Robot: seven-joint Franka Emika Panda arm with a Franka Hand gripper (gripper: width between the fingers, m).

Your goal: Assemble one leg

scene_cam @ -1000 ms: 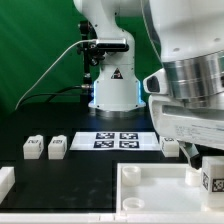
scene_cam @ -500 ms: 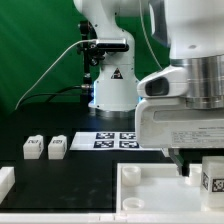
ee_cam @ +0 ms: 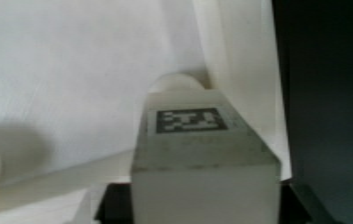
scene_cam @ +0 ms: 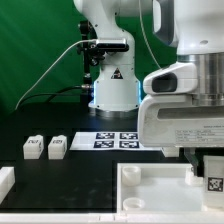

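One leg [scene_cam: 213,180] is held by the gripper [scene_cam: 212,165] near the counter's front right corner, above the large white panel [scene_cam: 150,190]. The wrist view shows the leg [ee_cam: 198,150] between the dark fingertips [ee_cam: 297,200], which press on its two sides, so the pincer is closed to the block's width. The leg stands upright with its long axis vertical; one tagged face looks toward the front edge, and another tag faces the wrist camera. Whether its lower end touches the panel cannot be told.

The panel [ee_cam: 84,90] has a raised rim and lies along the front edge of the black counter [scene_cam: 80,172]. Round white bosses are seen inside its rim.

Two more legs [scene_cam: 33,147] [scene_cam: 57,146] sit side by side toward the left edge. The marker board [scene_cam: 112,139] lies flat at mid-counter.
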